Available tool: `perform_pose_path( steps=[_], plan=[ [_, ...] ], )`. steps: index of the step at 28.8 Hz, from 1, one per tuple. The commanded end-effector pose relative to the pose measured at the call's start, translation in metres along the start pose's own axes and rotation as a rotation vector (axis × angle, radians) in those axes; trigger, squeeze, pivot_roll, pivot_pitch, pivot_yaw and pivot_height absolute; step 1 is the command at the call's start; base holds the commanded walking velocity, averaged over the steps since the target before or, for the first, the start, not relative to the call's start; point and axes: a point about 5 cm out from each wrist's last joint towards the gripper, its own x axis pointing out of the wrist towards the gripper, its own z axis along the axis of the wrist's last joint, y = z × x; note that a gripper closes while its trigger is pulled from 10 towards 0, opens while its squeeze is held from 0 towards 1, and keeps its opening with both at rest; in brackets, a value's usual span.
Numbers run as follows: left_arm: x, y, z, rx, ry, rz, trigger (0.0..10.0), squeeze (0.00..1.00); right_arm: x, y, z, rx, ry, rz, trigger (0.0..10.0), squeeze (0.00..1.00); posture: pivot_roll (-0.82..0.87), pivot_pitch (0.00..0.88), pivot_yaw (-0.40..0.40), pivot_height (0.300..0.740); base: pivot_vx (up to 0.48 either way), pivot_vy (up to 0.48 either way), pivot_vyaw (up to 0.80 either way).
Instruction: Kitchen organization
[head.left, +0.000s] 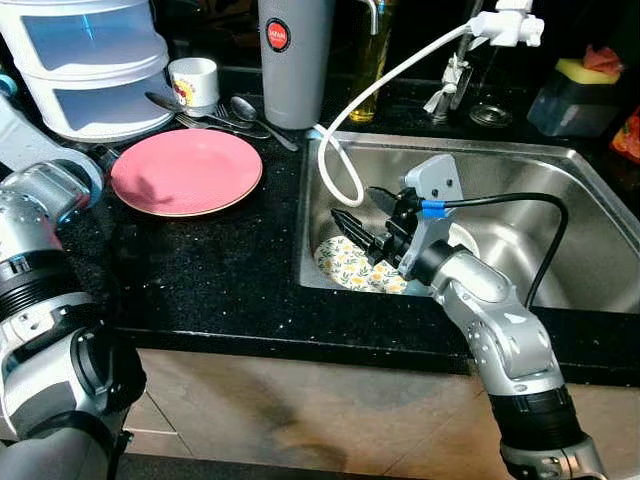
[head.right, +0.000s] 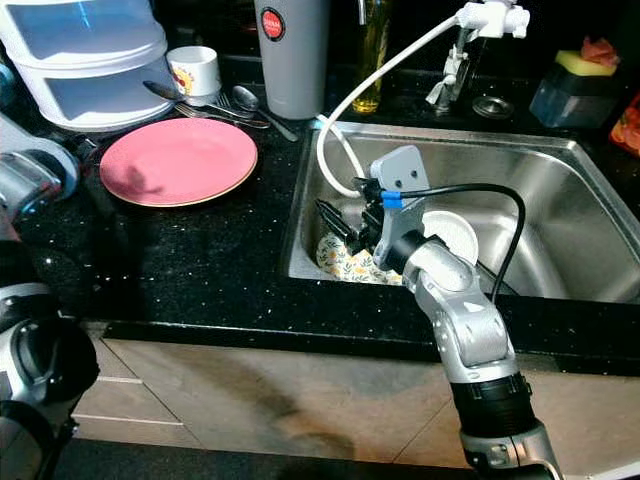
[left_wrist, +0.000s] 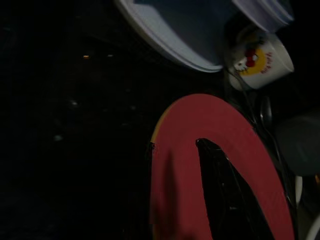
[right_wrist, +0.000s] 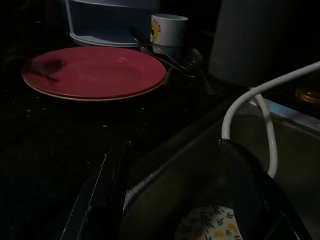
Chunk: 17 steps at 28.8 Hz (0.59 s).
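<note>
Above the steel sink (head.left: 560, 190) is my right gripper (head.left: 362, 225), elbow bent, fingers spread apart. Just beneath lies the floral plate (head.left: 345, 265). My left gripper's (left_wrist: 175, 200) state I cannot tell.

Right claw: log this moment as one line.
right claw: open, above floral plate in sink | pink plate: on counter | left claw: moving

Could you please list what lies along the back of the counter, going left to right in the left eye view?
Plastic drawer unit → white mug → spoons → grey canister → oil bottle → white sprayer head → sponge holder.
</note>
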Motion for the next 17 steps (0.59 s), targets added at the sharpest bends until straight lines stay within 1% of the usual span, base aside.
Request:
perform_pose_path(
  steps=[1, 4, 7, 13, 17],
  plan=[
    [0.002, 0.008, -0.007, -0.017, 0.028, 0.025, 10.0, 0.00, 0.000, -0.001, 0.002, 0.002, -0.010, -0.005, 10.0, 0.00, 0.19, 0.082, -0.016, 0.740, 0.000, 0.000, 0.00],
    [0.004, 0.011, -0.014, -0.034, 0.049, 0.031, 10.0, 0.00, 0.001, -0.002, 0.003, 0.003, -0.013, -0.009, 10.0, 0.00, 0.19, 0.081, -0.016, 0.740, 0.000, 0.000, 0.00],
    [0.007, 0.010, -0.019, -0.047, 0.064, 0.025, 10.0, 0.00, 0.000, -0.002, 0.003, 0.003, -0.016, -0.014, 10.0, 0.00, 0.19, 0.079, -0.015, 0.740, 0.000, 0.000, 0.00],
    [0.007, 0.000, -0.016, -0.054, 0.065, -0.017, 10.0, 0.00, -0.001, -0.002, 0.004, 0.006, -0.023, -0.025, 10.0, 0.00, 0.18, 0.078, -0.006, 0.740, 0.000, 0.000, 0.00],
    [0.009, 0.000, -0.016, -0.068, 0.072, -0.022, 10.0, 0.00, -0.001, -0.002, 0.004, 0.007, -0.025, -0.030, 10.0, 0.00, 0.18, 0.078, -0.004, 0.740, 0.000, 0.000, 0.00]
  ],
)
